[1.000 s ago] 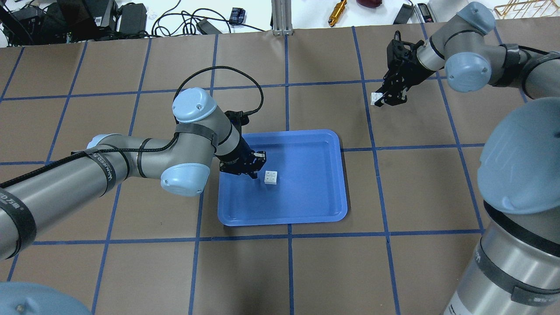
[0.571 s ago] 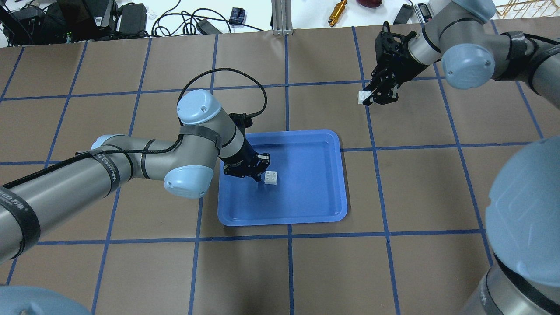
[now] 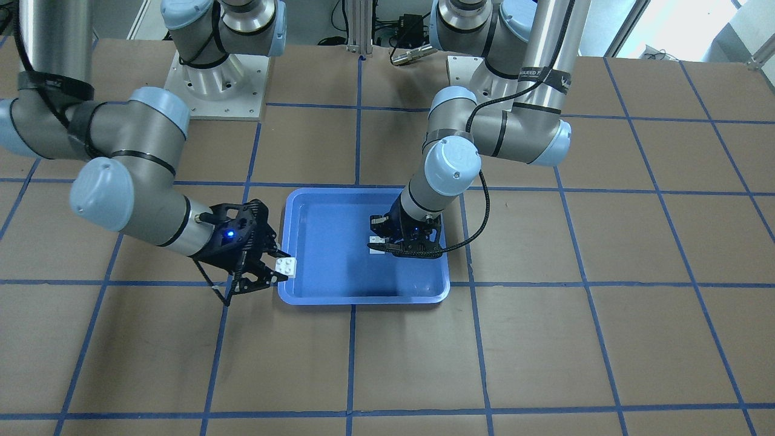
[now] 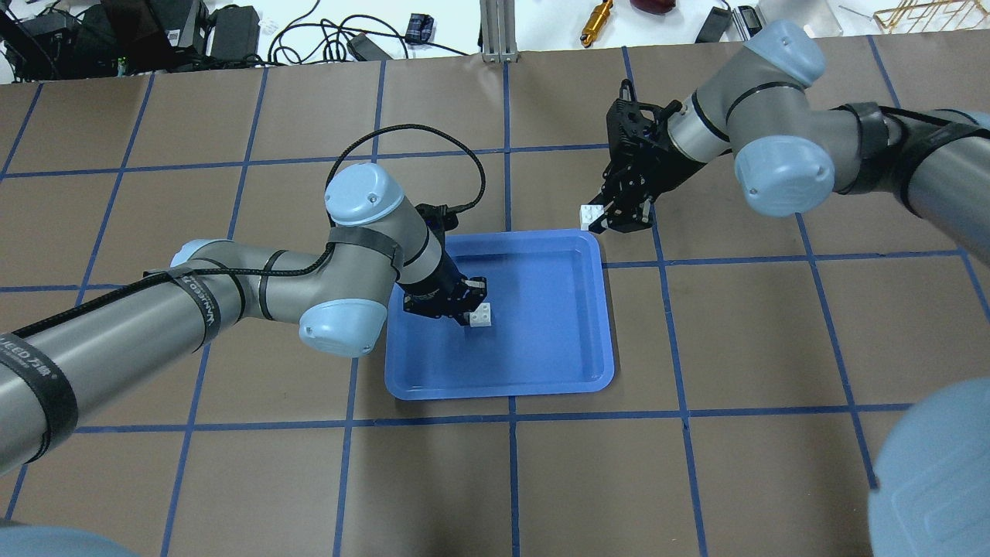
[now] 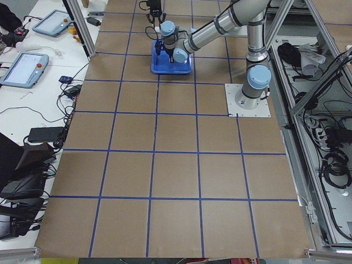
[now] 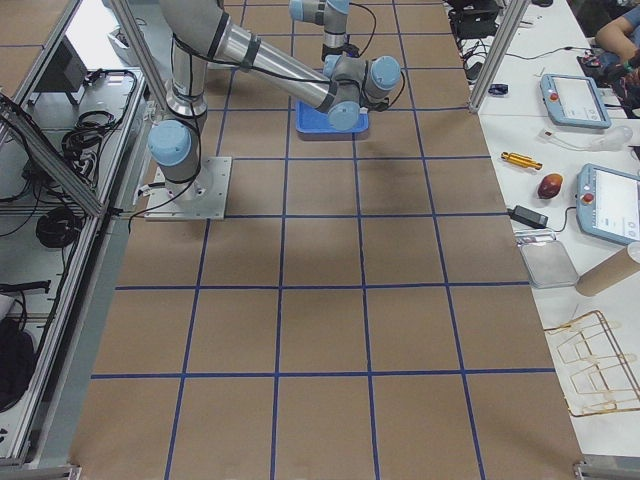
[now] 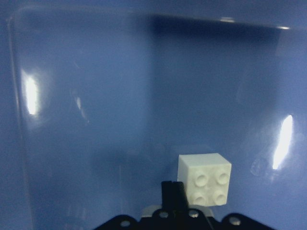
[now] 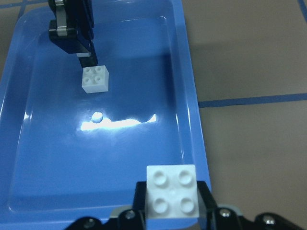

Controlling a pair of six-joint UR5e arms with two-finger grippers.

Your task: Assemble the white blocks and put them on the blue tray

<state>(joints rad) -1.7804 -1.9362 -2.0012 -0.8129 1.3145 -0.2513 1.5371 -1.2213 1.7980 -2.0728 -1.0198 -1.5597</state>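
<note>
One white block (image 4: 481, 315) sits studs up on the blue tray (image 4: 541, 363), left of its middle; it also shows in the left wrist view (image 7: 204, 178) and the right wrist view (image 8: 94, 79). My left gripper (image 4: 469, 302) is low in the tray with its fingers together, the tip against the block's side and nothing held. My right gripper (image 4: 597, 221) is shut on the second white block (image 4: 592, 216), held in the air just outside the tray's far right corner. That block fills the bottom of the right wrist view (image 8: 171, 196).
The tray (image 3: 327, 242) lies on a brown table with a blue tape grid. Beyond the far edge are cables, black power bricks (image 4: 232, 31), a metal post (image 4: 497, 31) and a gold tool (image 4: 597, 22). Side tables hold teach pendants (image 6: 575, 100).
My right arm has carried its white block from the far right toward the tray's far right corner. My left gripper has slid a little right, up against the block on the tray.
</note>
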